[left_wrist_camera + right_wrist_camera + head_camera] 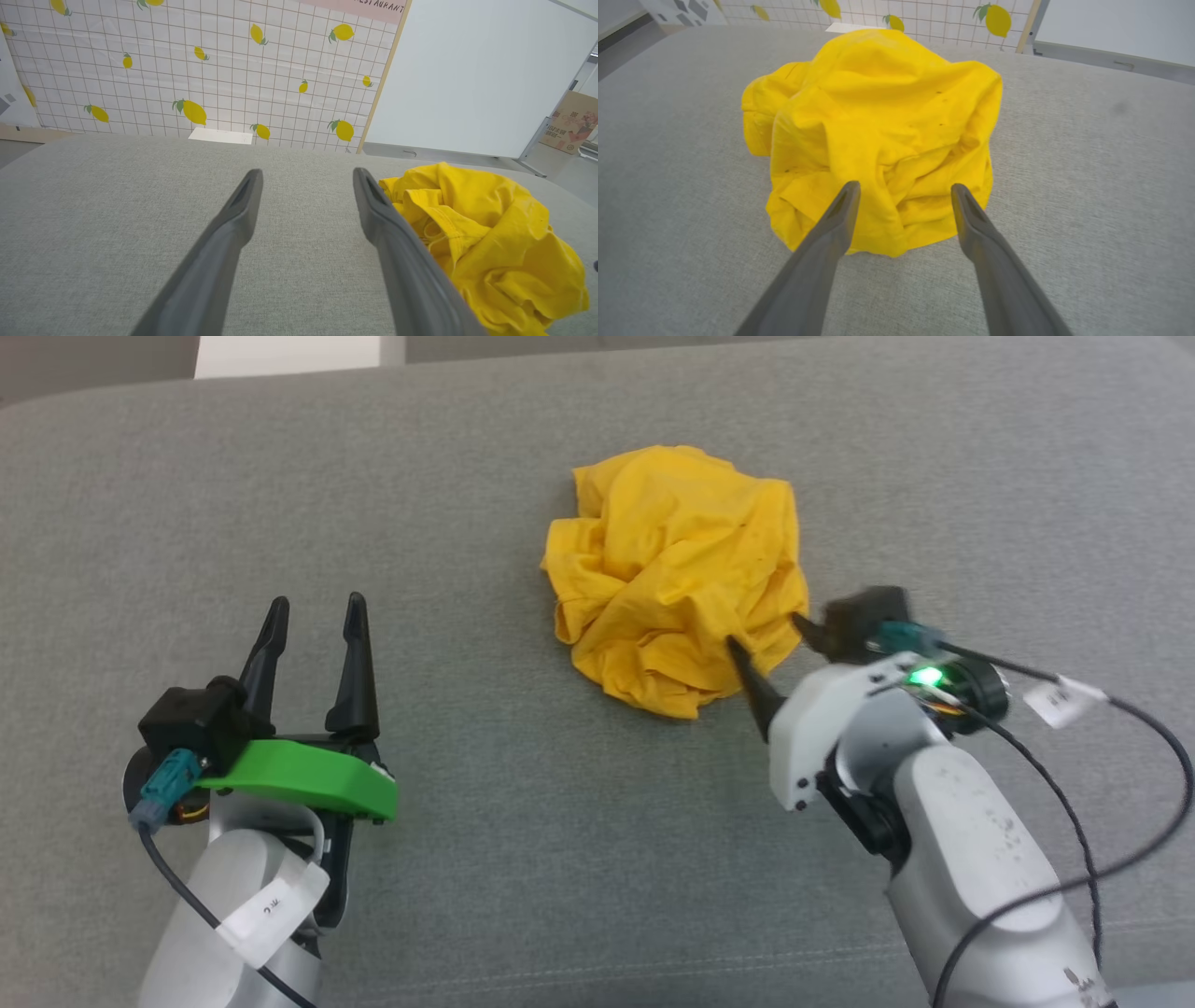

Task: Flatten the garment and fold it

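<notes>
Nearest my head camera, two pale forearms rise from the bottom edge, one on each side, over a grey fabric surface. The left gripper points its two dark fingers straight up the view, jaws apart with only grey fabric between them, well apart from the garment. One green cover sits on that wrist. On the right wrist, one green light glows.

The right gripper angles in towards the garment's near right edge, its jaws apart and their tips at the cloth; I cannot tell whether they touch it.

There is one garment, a mustard-yellow heap, crumpled into a rough ball near the middle of the surface. In the right wrist view it lies directly ahead of the right gripper, with a few small dark specks on its folds. In the left wrist view it lies to the right of the left gripper.

Beyond the surface stand one lemon-print wall, one white panel and one cardboard box.
</notes>
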You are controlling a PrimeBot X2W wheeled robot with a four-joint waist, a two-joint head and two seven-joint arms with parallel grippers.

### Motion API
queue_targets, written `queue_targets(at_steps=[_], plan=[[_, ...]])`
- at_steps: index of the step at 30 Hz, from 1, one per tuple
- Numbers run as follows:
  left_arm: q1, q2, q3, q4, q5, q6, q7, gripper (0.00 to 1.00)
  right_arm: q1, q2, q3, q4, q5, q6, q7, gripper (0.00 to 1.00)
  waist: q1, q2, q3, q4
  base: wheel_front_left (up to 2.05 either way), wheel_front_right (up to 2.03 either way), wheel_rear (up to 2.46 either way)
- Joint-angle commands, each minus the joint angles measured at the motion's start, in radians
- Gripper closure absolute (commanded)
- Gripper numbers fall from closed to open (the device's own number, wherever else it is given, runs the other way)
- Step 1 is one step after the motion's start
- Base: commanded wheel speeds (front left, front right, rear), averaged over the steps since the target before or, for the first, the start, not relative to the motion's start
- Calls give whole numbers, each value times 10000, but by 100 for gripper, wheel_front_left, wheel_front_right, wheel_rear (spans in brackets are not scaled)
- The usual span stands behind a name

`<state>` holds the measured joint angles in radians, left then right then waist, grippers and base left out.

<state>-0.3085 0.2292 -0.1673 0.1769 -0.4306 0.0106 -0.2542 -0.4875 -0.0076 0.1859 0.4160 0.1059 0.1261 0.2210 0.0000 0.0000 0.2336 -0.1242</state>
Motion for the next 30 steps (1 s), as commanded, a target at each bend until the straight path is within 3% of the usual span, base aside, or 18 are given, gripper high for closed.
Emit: queue_targets(at_steps=[1,4,8,10,14,18,25,30], plan=[[93,-58,28,-59,60,-58,-74,0,-257,-52,210,166,29,46,332,0,0,0,249,308,0,0,0],[45,-210,80,-90,88,-139,-74,0,-680,-221,750,614,142,46,1189,0,0,0,354,538,0,0,0],[36,-350,127,18,105,-280,-75,0,-967,-318,934,886,154,46,1272,0,0,0,431,721,0,0,0],[37,-400,172,72,124,-335,-75,0,-1036,-318,923,962,242,46,1133,100,0,0,451,761,0,0,0],[75,-471,307,141,189,-397,-75,0,-1056,-359,1008,875,515,46,727,100,0,0,397,714,0,0,0],[171,-531,436,146,243,-450,-75,0,-797,-534,541,-12,998,46,187,100,0,0,212,512,0,0,0],[286,-627,579,94,332,-551,-76,0,1263,-988,-2800,-2613,993,46,231,100,0,0,-64,2,0,0,0],[236,-689,550,160,343,-630,-76,0,2825,-718,-4143,-2976,708,46,962,100,0,0,-65,-302,0,0,0]])
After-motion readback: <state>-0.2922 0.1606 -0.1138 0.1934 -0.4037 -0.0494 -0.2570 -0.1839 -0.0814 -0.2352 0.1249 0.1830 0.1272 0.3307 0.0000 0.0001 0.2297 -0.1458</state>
